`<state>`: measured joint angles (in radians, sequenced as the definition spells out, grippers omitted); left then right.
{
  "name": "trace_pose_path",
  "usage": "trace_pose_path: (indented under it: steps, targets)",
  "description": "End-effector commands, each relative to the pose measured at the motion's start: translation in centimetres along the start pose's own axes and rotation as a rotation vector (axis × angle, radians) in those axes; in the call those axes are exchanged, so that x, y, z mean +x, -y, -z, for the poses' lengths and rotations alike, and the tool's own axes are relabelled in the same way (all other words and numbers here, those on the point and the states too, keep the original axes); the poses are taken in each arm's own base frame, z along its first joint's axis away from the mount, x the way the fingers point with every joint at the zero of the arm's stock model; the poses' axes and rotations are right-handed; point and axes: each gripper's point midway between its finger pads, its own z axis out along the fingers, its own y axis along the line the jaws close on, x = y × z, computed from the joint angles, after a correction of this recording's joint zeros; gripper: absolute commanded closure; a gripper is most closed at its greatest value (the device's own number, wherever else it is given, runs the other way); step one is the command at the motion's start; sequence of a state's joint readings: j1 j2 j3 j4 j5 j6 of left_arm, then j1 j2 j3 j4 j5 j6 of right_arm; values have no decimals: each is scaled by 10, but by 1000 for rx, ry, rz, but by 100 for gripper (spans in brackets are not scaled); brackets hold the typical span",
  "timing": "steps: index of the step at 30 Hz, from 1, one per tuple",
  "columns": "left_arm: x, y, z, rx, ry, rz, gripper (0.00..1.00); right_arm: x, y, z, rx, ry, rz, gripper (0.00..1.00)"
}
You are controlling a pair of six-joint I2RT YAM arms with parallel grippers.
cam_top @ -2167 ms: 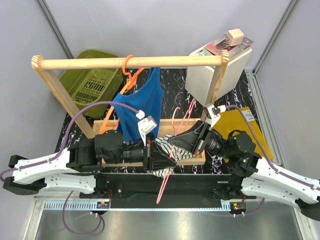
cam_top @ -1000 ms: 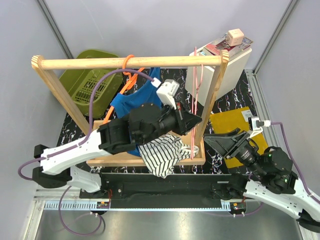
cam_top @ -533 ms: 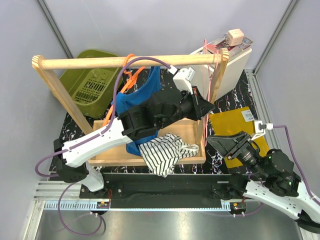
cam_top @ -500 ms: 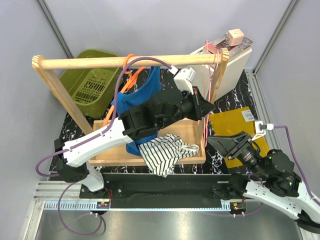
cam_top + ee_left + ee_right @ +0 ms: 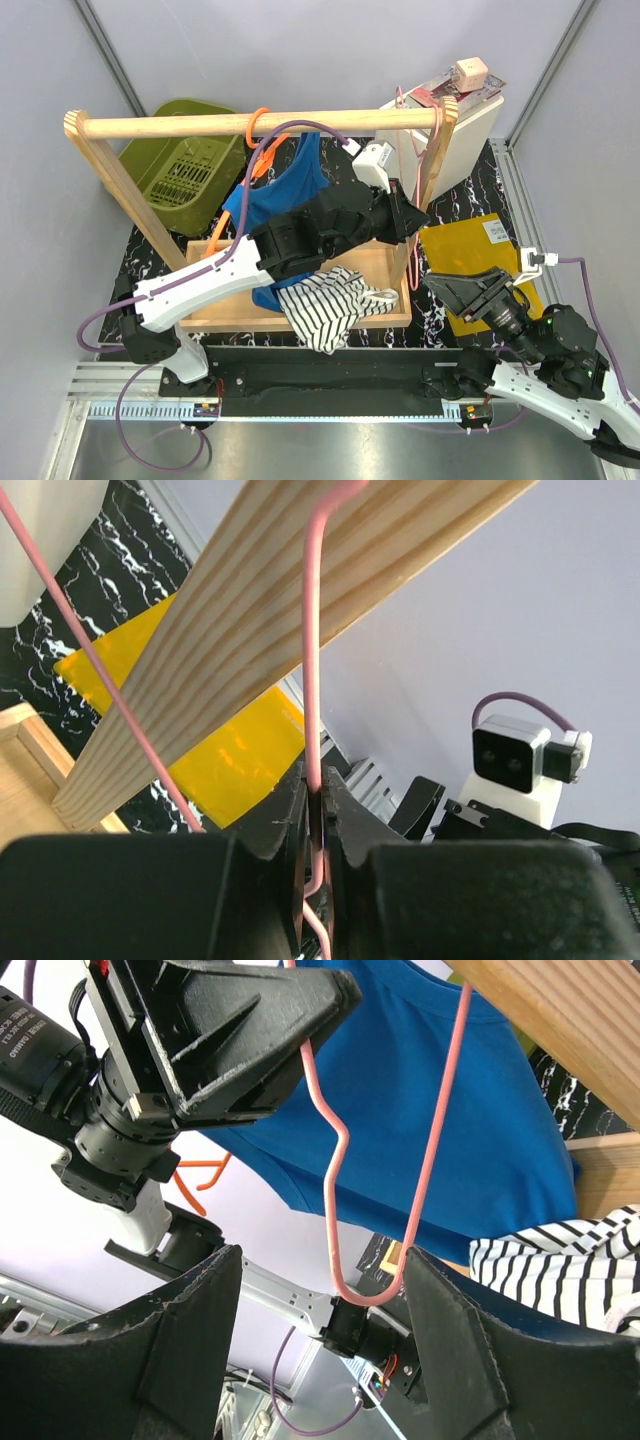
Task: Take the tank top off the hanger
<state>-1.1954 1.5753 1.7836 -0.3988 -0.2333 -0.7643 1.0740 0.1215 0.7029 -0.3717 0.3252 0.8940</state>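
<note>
The blue tank top hangs on the orange hanger, which is hooked over the wooden rod left of centre. My left gripper is raised by the rod's right post, well right of the tank top. It is shut on the thin pink hanger, whose hook lies over the rod's right end. My right gripper is raised at the right, open and holding nothing. In its wrist view the tank top and pink hanger are beyond the fingers.
A wooden tray under the rack holds a black-and-white striped garment that spills over its front edge. A green basket lies at the back left, a white box at the back right, and a yellow mat is on the right.
My left arm has moved the pink hanger to the rod's right end. The right arm has drawn back to the right, away from the striped garment.
</note>
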Motion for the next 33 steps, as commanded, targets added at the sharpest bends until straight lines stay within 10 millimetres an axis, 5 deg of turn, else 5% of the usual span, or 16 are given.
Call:
trace_pose_path:
  steps: [1, 6, 10, 16, 17, 18, 26, 33]
  targets:
    - [-30, 12, 14, 43, 87, 26, 88, -8, 0, -4, 25, 31, 13, 27]
    - [-33, 15, 23, 71, 87, 13, 72, -5, -1, -6, 29, 17, 13, 27]
    - [-22, 7, 38, 91, 70, -17, 41, -3, 3, -3, 26, 12, 17, 26]
    - [-23, 4, 85, 150, 70, -41, 32, -12, 11, 4, 58, 51, 31, 26]
    - [-22, 7, 92, 168, 63, -46, 12, -12, 13, 5, 63, 53, 33, 26]
    - [-21, 11, 103, 197, 56, -58, 4, -14, 13, 6, 66, 62, 39, 26]
    - [10, 20, 158, 303, -10, -238, 13, -15, 20, 5, 104, 59, 66, 25]
    - [71, -24, 184, 313, -111, -333, 33, -17, 24, 5, 126, 74, 81, 25]
